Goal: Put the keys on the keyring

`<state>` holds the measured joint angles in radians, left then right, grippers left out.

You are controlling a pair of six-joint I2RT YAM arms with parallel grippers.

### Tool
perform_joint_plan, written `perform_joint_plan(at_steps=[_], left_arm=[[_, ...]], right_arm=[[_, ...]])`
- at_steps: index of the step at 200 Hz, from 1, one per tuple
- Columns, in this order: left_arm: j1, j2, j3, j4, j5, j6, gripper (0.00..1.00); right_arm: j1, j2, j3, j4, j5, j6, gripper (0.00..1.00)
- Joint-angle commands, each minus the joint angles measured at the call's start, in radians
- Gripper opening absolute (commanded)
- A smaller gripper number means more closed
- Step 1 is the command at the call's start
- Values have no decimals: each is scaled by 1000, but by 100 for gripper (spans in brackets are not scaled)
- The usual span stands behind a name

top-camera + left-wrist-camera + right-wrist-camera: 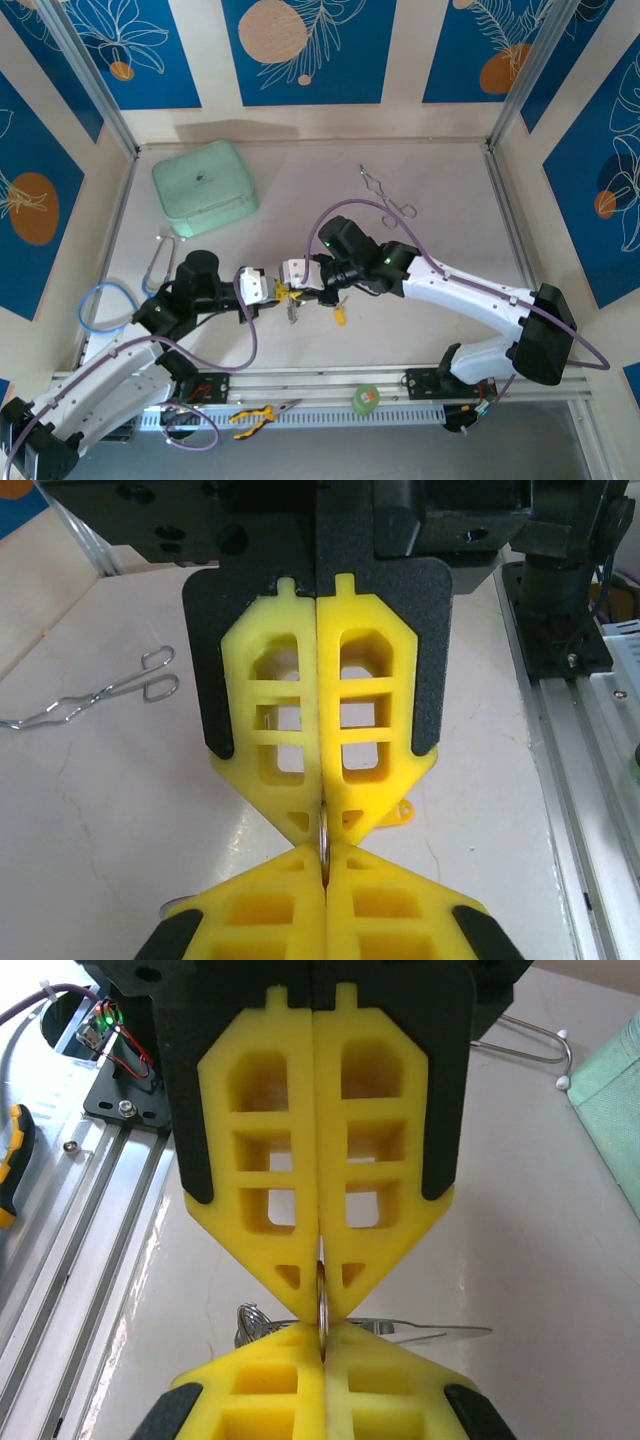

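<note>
Keyring (323,842), on edge, is pinched by the left end effector (326,868) and the right end effector (322,1345), tip to tip. Yellow key (340,317) lies nearer the right one.

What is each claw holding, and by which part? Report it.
The keyring: left claw and right claw both pinch its thin rim, from opposite sides.

Silvery keyring (321,1305), mint-green case (204,181)
</note>
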<state>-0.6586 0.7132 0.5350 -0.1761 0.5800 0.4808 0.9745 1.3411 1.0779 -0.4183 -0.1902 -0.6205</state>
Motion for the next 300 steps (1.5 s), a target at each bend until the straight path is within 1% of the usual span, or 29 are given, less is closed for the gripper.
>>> perform_joint_plan(at_steps=[1,12,21,31,42,57,70,89,101,126,152,184,219,300], left_arm=[[4,5,17,-36,33,28,0],[4,-4,7,-15,28,23,0],[4,-17,-11,31,20,7,0],[5,-37,-40,102,20,-22,0],[4,-57,-79,206,31,-60,0],[4,-74,-135,339,37,-115,0],[4,-78,-158,402,29,-148,0],[3,-72,-166,423,33,-150,0],[3,-66,-172,438,51,-140,0],[4,-49,-186,495,101,-135,0],[3,-29,-185,522,120,-141,0],[4,-25,-185,527,127,-151,0],[3,-24,-188,532,130,-156,0],[3,-18,-190,536,129,-159,0]], right_arm=[[5,-31,-4,87,-35,31,8],[-9,-66,-51,146,-50,66,24],[-31,-99,-97,204,-72,102,32],[-58,-142,-154,271,-108,154,37],[-89,-188,-221,354,-147,221,38],[-118,-247,-314,469,-172,298,38],[-135,-293,-382,549,-170,334,38],[-134,-336,-461,614,-145,298,36],[-130,-348,-486,622,-118,271,33],[-118,-336,-485,616,-94,245,30],[-96,-305,-467,644,-87,229,28],[-81,-274,-455,677,-99,233,28],[-69,-256,-448,700,-101,233,25],[-63,-249,-427,713,-115,232,22]])
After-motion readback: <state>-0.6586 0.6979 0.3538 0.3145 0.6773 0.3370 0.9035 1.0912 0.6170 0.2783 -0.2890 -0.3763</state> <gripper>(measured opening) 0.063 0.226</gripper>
